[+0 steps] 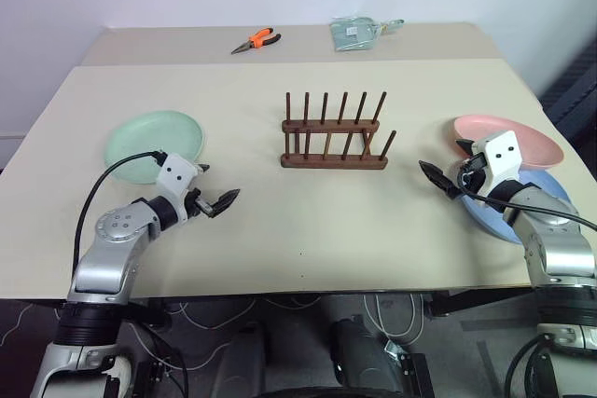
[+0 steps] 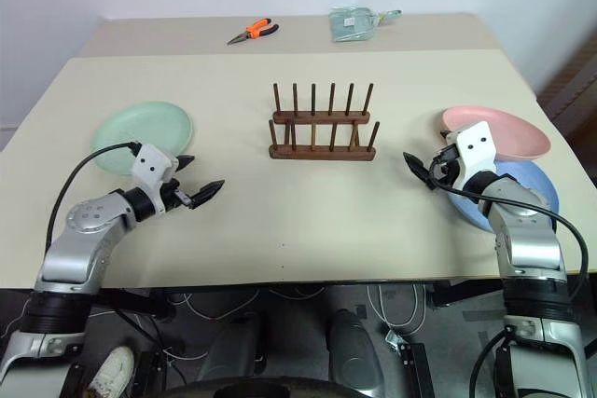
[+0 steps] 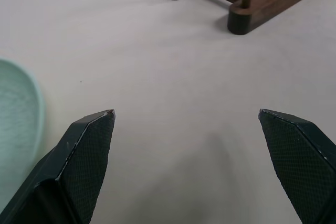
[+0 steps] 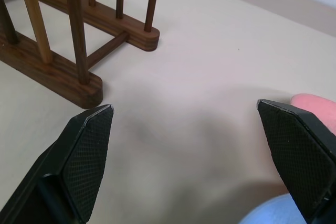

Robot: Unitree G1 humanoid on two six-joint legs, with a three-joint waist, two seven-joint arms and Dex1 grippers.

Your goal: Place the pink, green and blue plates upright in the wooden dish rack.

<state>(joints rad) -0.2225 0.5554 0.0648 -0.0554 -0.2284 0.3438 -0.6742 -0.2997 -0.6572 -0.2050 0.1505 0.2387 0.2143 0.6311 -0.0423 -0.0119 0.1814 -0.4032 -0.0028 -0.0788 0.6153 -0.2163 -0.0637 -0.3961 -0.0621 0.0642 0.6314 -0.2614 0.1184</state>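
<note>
Two of three plates are lying flat on the tabletop (image 1: 280,230), none racked yet. Green plate (image 1: 149,142) is sitting at the robot's left, just behind the left claw (image 1: 219,202). Pink plate (image 1: 513,137) is resting tilted on the blue plate (image 1: 522,216) at the right, beside the right claw (image 1: 438,177). Wooden dish rack (image 1: 334,137) is standing between them, pegs bare. Both claws are hovering spread wide, pinching nothing.

Plates are looking stiff, light and matte, probably not slippery; possibly breakable. Judging the raised rim the only hold, with the pink one's lifted edge easiest.

Right arm is covering much of the blue plate. Plate material is hard to make out.
</note>
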